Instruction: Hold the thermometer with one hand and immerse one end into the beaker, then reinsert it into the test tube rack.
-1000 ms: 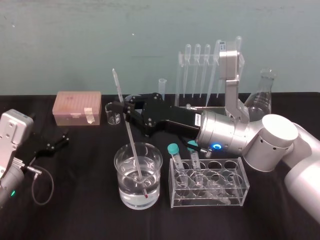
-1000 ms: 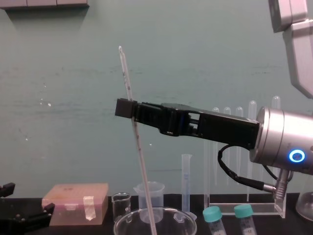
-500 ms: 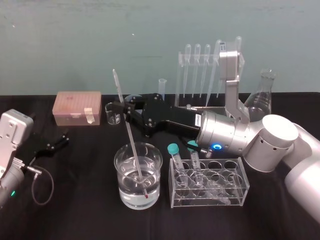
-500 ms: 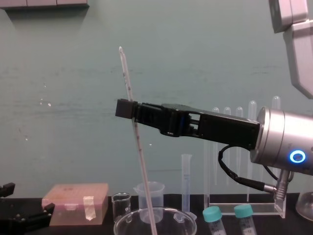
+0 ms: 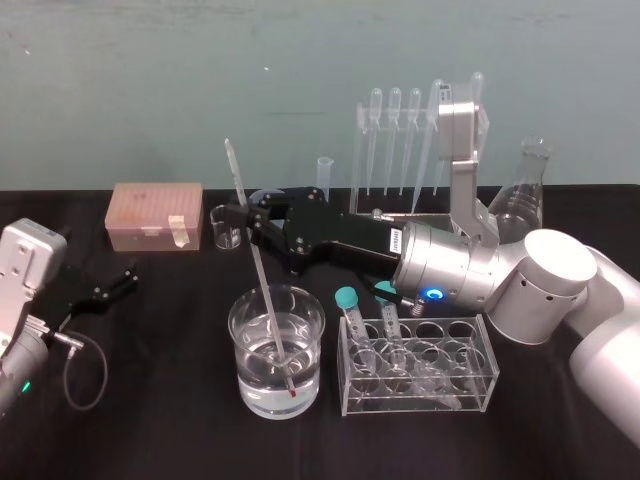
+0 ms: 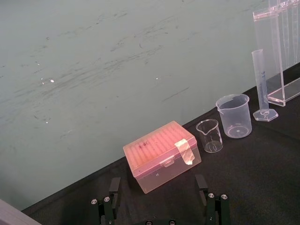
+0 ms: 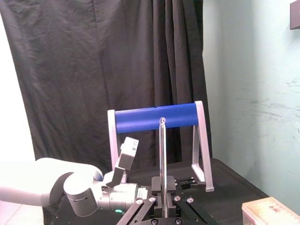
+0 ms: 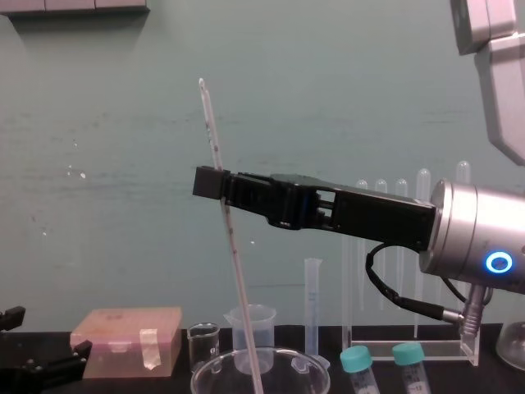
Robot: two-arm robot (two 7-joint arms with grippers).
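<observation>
My right gripper (image 5: pixel 246 214) is shut on the thermometer (image 5: pixel 260 270), a long thin rod leaning slightly, held about a third of the way down from its top. Its lower end sits in the water at the bottom of the wide glass beaker (image 5: pixel 236 322) at the table's front centre. From the chest, the gripper (image 8: pixel 210 182) reaches leftward, the thermometer (image 8: pixel 234 246) passing down into the beaker's rim (image 8: pixel 287 355). The right wrist view has the rod (image 7: pixel 162 150) rising between the fingers. A clear pipette stand (image 5: pixel 358 150) stands behind, with pipettes in it. My left gripper (image 6: pixel 158 197) is parked open at the left.
A pink box (image 5: pixel 156 214), a tiny glass beaker (image 5: pixel 226 226), a plastic beaker (image 6: pixel 233 115) and a graduated cylinder (image 6: pixel 261 84) line the back. A low clear rack with teal-capped tubes (image 5: pixel 418 366) stands right of the beaker. A flask (image 5: pixel 524 190) is at the back right.
</observation>
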